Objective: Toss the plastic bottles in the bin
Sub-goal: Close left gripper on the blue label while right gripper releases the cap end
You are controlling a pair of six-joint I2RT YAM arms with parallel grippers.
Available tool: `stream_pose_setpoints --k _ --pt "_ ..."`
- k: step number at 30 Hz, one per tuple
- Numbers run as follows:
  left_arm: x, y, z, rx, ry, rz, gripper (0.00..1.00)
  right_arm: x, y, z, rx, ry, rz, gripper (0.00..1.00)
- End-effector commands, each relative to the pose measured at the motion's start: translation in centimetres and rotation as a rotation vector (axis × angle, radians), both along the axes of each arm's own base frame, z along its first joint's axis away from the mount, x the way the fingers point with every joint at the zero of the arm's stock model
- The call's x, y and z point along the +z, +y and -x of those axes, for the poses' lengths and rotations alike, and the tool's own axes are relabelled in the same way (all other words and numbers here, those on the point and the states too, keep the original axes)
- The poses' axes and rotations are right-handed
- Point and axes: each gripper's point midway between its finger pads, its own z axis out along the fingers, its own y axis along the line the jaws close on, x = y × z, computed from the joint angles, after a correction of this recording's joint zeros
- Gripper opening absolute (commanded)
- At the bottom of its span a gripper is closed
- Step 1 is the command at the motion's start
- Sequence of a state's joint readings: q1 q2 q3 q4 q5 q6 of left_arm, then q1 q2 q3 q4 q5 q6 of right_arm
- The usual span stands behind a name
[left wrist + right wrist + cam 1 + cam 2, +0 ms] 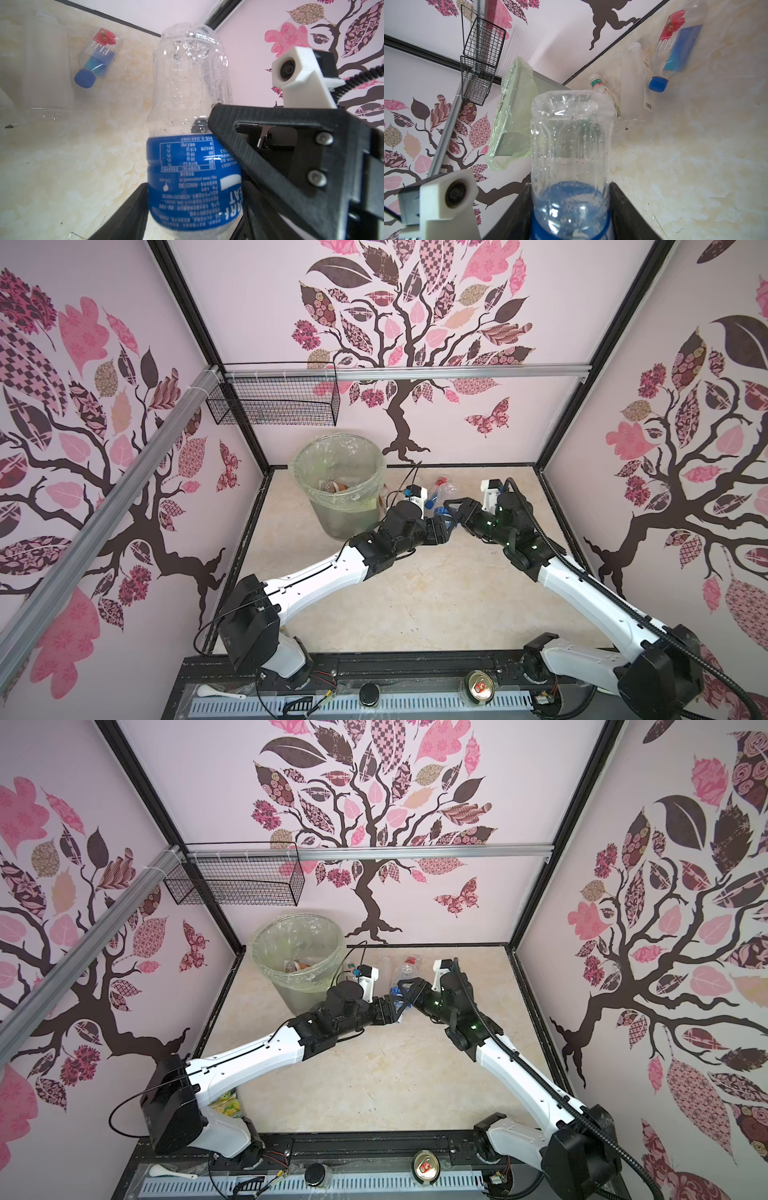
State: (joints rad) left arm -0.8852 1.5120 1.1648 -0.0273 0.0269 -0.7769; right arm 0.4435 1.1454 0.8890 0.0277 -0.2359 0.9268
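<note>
In both top views the whole cell is seen from high above its front edge, angled down toward the back wall (257, 302). The wrist views are taken at very close range from either side of one blue-labelled bottle (193, 176); the surface (695, 166) and Fiji bottle (675, 47) behind are shared.

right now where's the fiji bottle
In a top view the fiji bottle lies on its side near the back wall, right of the bin, with the frosted bottle close beside it on the bin's side.
</note>
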Motion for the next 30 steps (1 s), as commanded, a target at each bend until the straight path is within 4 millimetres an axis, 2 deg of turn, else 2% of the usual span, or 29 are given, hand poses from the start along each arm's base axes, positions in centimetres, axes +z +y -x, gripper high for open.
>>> stream_pose_setpoints --k 1,5,9,16,22,26,30 --pt "0.4 -0.1 -0.8 0.013 -0.026 -0.017 0.72 3.2 1.4 1.1 0.078 -0.061 -0.081 0.57" --pt "0.5 0.0 -0.8 0.015 -0.031 -0.019 0.75 3.2 1.5 1.0 0.080 -0.060 -0.082 0.57" --pt "0.2 0.0 -0.8 0.015 -0.029 -0.028 0.72 3.5 1.4 1.1 0.079 -0.065 -0.087 0.58" --pt "0.6 0.3 -0.7 0.017 -0.038 -0.022 0.58 3.4 1.4 1.1 0.079 -0.063 -0.085 0.60" --pt "0.4 0.7 -0.5 0.024 -0.040 -0.038 0.53 3.0 1.0 1.1 0.057 -0.064 -0.065 0.74" --pt "-0.1 1.1 -0.3 0.024 -0.032 -0.055 0.52 3.6 0.2 1.0 0.017 -0.094 -0.055 0.80" --pt "-0.6 2.0 0.1 0.034 -0.037 -0.084 0.53 4.5 -0.9 0.8 -0.025 -0.122 0.004 0.99"
